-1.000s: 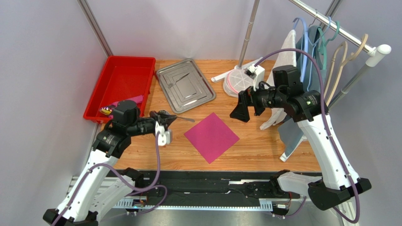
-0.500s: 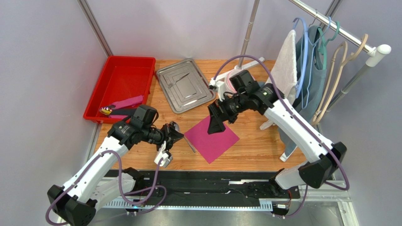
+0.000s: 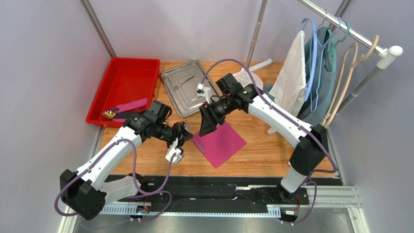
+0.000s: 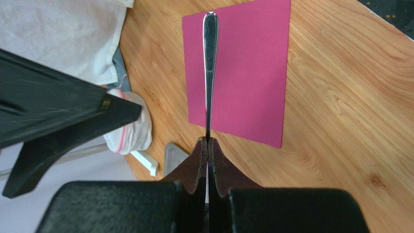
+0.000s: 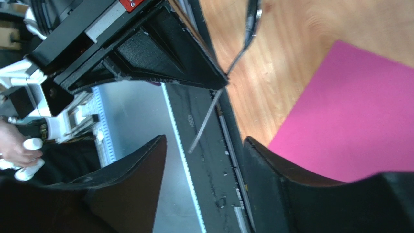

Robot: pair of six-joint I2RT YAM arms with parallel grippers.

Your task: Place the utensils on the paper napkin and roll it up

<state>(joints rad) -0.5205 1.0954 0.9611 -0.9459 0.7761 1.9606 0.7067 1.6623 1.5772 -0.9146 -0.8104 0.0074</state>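
The magenta paper napkin [image 3: 221, 141] lies flat on the wooden table and also shows in the left wrist view [image 4: 252, 73] and the right wrist view [image 5: 354, 111]. My left gripper [image 3: 186, 137] is shut on a slim silver utensil [image 4: 209, 73]. Its handle reaches out over the napkin's left part, above the sheet. My right gripper [image 3: 206, 127] is open and empty, hovering over the napkin's left corner, close to the left gripper. The held utensil shows between its fingers [image 5: 209, 119]. Two more utensils [image 3: 194, 101] lie in the steel tray [image 3: 171, 92].
A red bin [image 3: 124, 77] with pink items stands at the back left. A clothes rack with a white towel [image 3: 291, 73] and hangers fills the right side, and its white base [image 3: 245, 77] sits behind the right arm.
My left gripper has carried the utensil right, up to the napkin's left edge. My right arm has swung left and down to the napkin's left corner, still open.
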